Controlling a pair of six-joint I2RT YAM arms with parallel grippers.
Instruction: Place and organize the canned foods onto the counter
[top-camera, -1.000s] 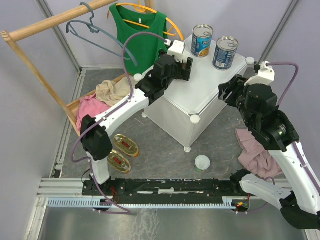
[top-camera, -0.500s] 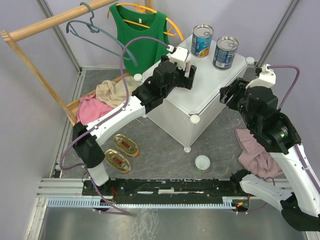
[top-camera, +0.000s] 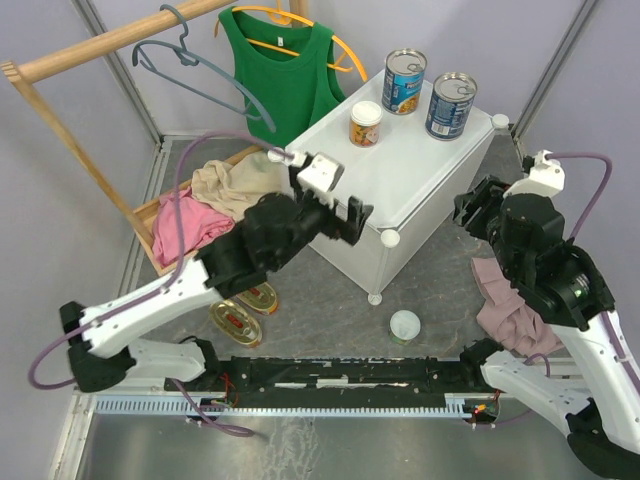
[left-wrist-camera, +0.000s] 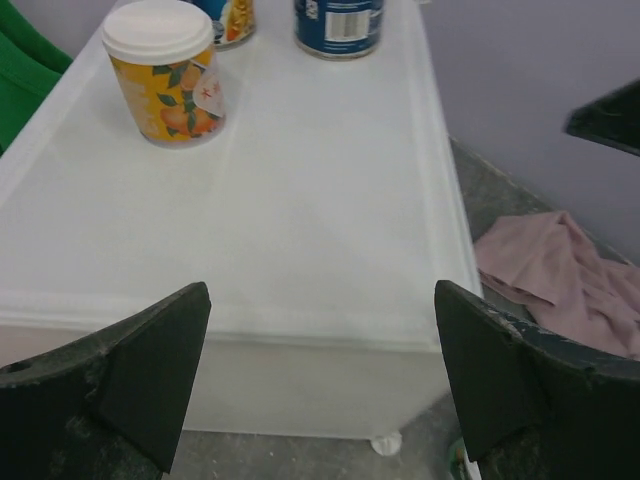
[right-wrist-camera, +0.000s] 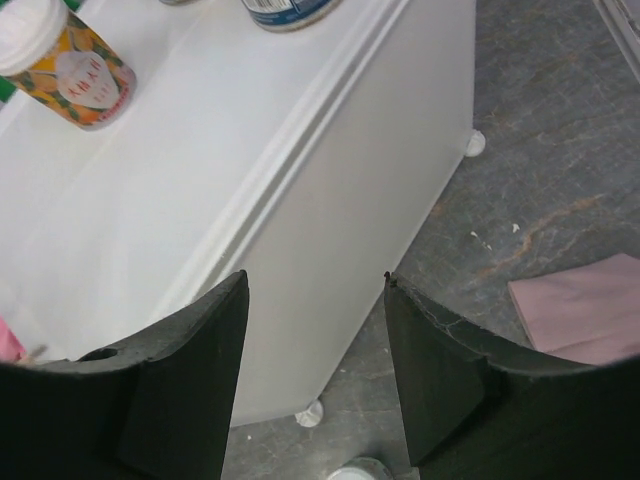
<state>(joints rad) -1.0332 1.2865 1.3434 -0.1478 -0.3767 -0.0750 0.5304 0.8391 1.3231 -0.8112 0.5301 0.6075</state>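
On the white counter (top-camera: 420, 190) stand two tall blue-labelled cans (top-camera: 404, 82) (top-camera: 451, 104) and a small white-lidded can (top-camera: 366, 124) with an orange label. A second white-lidded can (top-camera: 405, 326) sits on the floor by the counter's near leg. Two flat gold tins (top-camera: 236, 322) (top-camera: 262, 297) lie on the floor, partly under my left arm. My left gripper (top-camera: 352, 218) (left-wrist-camera: 320, 370) hangs open and holds nothing off the counter's near-left edge, facing the small can (left-wrist-camera: 165, 70). My right gripper (top-camera: 478, 203) (right-wrist-camera: 314, 282) is open and holds nothing beside the counter's right wall (right-wrist-camera: 330, 200).
A wooden tray with pink and beige clothes (top-camera: 215, 195) lies left of the counter, under a wooden rail with hangers and a green top (top-camera: 277, 75). A pink cloth (top-camera: 510, 305) (left-wrist-camera: 560, 280) lies on the floor to the right. Metal frame posts border the floor.
My left gripper has drawn back off the counter toward the near left, uncovering the small white-lidded can standing on top. The right arm has shifted slightly right and back.
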